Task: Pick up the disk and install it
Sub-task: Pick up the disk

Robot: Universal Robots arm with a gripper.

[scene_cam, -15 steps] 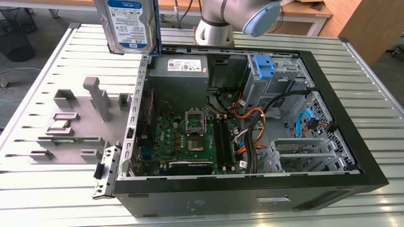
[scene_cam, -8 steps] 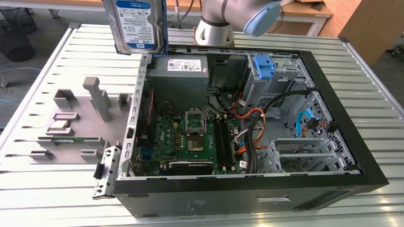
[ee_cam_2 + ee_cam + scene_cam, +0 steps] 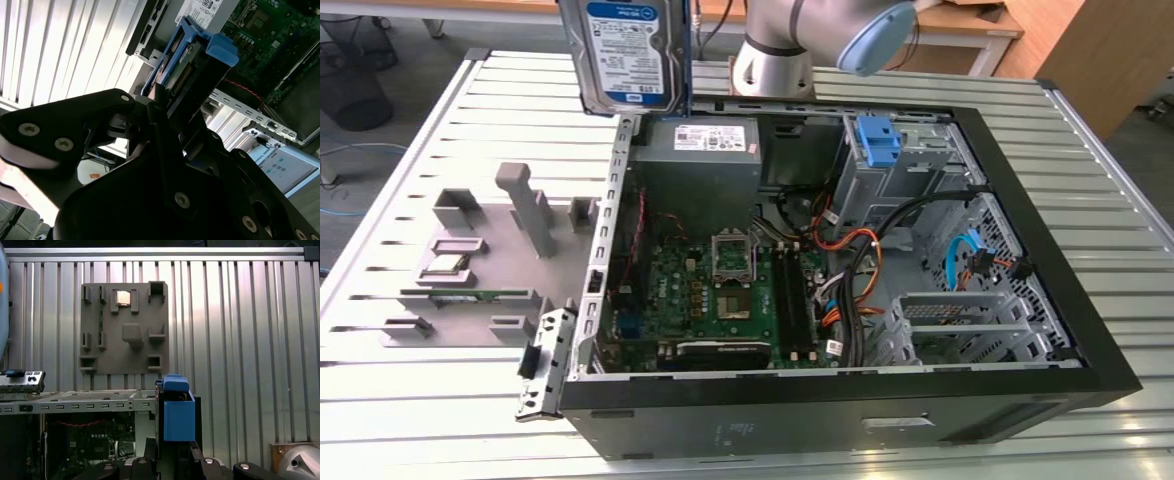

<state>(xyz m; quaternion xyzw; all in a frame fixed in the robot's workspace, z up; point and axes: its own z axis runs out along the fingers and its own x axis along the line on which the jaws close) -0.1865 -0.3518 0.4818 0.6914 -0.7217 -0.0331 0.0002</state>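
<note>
Ribbed metal worktop (image 3: 427, 400), with an open computer case (image 3: 1067, 330) lying on its side on it. A wooden bench stands behind.

The arm (image 3: 787, 50) comes in at the far edge of the worktop, behind the case. The tool (image 3: 172, 452) is clamped on the disk (image 3: 630, 55), one finger on each side of it in both wrist views.

The disk is off the worktop and held upright on edge. In the exterior view its white-and-blue label faces the camera. It hangs over the case's far corner on the exterior view's left, just above the power supply (image 3: 700, 150). Cannot tell whether its lower edge touches the case wall. Its blue bracket (image 3: 200, 42) wraps the end that the tool holds.

Inside the case the motherboard (image 3: 720, 290) is exposed. A second blue bracket (image 3: 878, 140) sits in the bay at the far side. A metal drive cage (image 3: 954, 315) is at the near side, on the exterior view's right.

A grey parts tray (image 3: 494, 265) lies on the worktop beside the case, on the exterior view's left. It holds a green circuit strip (image 3: 467, 294) and a small square chip (image 3: 447, 265).
</note>
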